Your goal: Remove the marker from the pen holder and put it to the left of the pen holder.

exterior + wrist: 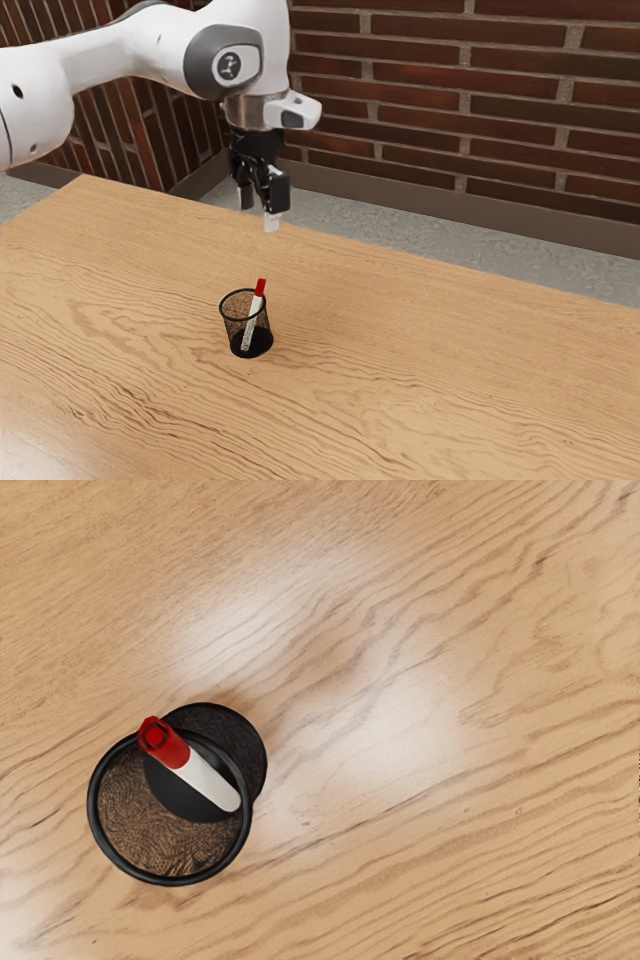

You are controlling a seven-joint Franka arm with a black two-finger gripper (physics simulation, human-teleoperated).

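Observation:
The gripper (258, 214) hangs well above the table in the exterior view, its two fingers apart with nothing between them. Lower down stands a black mesh pen holder (236, 316), upright on the wood. A white marker with a red cap (260, 288) leans inside it, cap end sticking up past the rim toward the exterior view's right. Seen from above in the wrist view, the pen holder (95, 830) shows its round rim, and the marker (205, 782) lies slanted within it, its red end over the rim.
The wooden table (430, 370) extends around the pen holder on all sides. Behind the table's far edge are a grey floor (400, 235) and a brick wall (450, 110).

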